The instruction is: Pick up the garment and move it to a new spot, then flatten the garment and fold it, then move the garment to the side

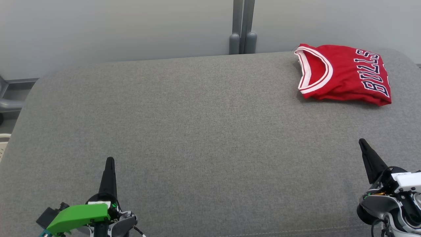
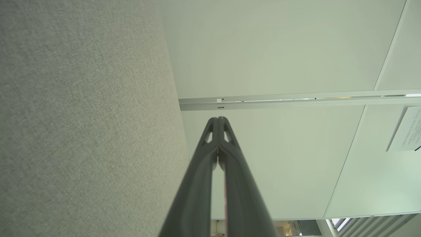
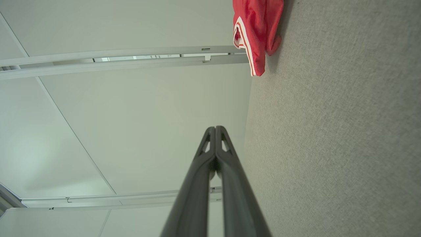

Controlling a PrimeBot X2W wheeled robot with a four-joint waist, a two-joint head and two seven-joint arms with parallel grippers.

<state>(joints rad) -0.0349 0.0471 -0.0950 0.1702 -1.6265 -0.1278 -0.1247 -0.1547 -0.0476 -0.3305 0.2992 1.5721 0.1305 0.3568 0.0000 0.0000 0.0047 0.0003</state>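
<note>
A red jersey with white trim and "BULLS" lettering lies folded at the far right of the grey cushion. The right wrist view catches its edge, the jersey, at the top. My left gripper rests at the lower left, its fingers pressed together and holding nothing, as the left gripper shows close up. At the lower right my right gripper is likewise shut and empty, well short of the jersey; its tips, the right gripper, meet in its own wrist view.
Pale partition walls rise behind the cushion, joined by a grey post. A grey frame piece sits off the cushion's left edge. The cushion's rounded far edge runs below the wall.
</note>
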